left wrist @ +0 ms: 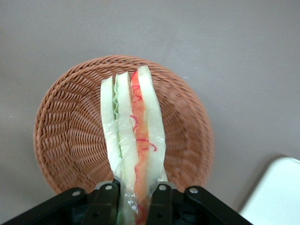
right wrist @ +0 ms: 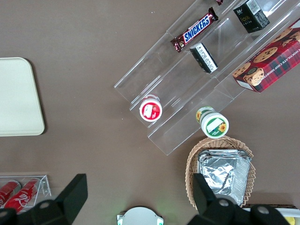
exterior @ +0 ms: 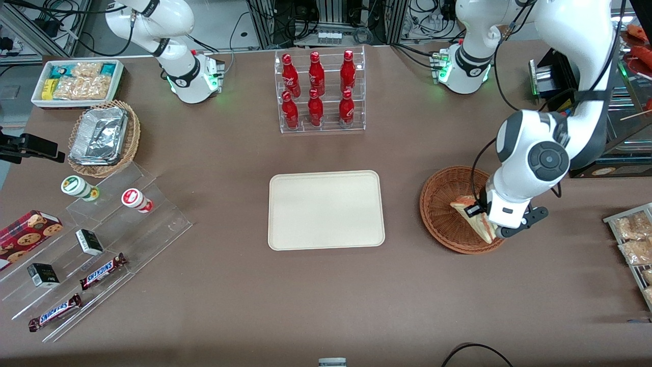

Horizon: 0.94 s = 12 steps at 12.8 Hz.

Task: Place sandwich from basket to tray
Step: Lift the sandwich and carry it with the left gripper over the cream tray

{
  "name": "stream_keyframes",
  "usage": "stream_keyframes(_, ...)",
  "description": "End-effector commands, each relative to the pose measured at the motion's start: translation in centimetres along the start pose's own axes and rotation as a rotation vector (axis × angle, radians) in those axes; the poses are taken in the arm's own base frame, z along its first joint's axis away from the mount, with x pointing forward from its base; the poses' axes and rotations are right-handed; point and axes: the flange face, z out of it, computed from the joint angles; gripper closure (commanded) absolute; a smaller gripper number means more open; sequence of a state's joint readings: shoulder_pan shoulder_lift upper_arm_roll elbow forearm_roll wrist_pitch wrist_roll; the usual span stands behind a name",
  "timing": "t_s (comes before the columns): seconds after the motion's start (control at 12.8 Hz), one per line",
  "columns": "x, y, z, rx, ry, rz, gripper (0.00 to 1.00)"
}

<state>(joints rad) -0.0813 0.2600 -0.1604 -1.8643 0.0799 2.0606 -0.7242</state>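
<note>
A brown matte worktop (exterior: 326, 295) carries everything in sight, with cables and equipment racks along its far edge. Near the middle lies the flat rectangular cream-beige tray (exterior: 326, 210) with rounded corners and a low rim, its surface bare. At about three o'clock from the tray, toward the working arm's end of the worktop, sits the round shallow reddish-brown woven wicker basket (exterior: 439, 206). The left arm's hand (exterior: 488, 224) hangs over about the middle of the basket, just right of its centre in the front view. Its two black fingers (left wrist: 105, 204) are closed on the small triangular sandwich (left wrist: 133, 140) of pale white bread with a red-orange and green filling, gripping it at one end so that the wrapped wedge stands on edge. In the wrist view the sandwich shows its layered edge against the basket's woven floor; whether it touches the weave cannot be told. At twelve o'clock from the tray stands a clear acrylic rack of red bottles (exterior: 319, 92). Toward the parked arm's end are a lighter tan wicker basket with foil containers (exterior: 102, 137) and clear stepped shelves with chocolate bars (exterior: 102, 271).
</note>
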Motion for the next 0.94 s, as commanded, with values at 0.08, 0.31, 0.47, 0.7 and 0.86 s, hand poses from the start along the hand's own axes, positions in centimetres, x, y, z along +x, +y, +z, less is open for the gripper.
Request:
stream_keyframes(0.08,-2.8,5.8,-5.1,0.001,0.030,0.017,1.00)
stream_keyframes(0.31,-8.6,11.5,-5.6,-0.006,0.049,0.150,1.00)
stream_keyframes(0.47,-12.0,15.7,-4.3,-0.004,0.042,0.233,1.00)
stream_keyframes(0.7,-14.3,21.7,-2.5,-0.023,0.037,0.305,1.00)
stream_keyframes(0.86,-17.6,24.8,-0.2,-0.016,0.028,0.331,1.00)
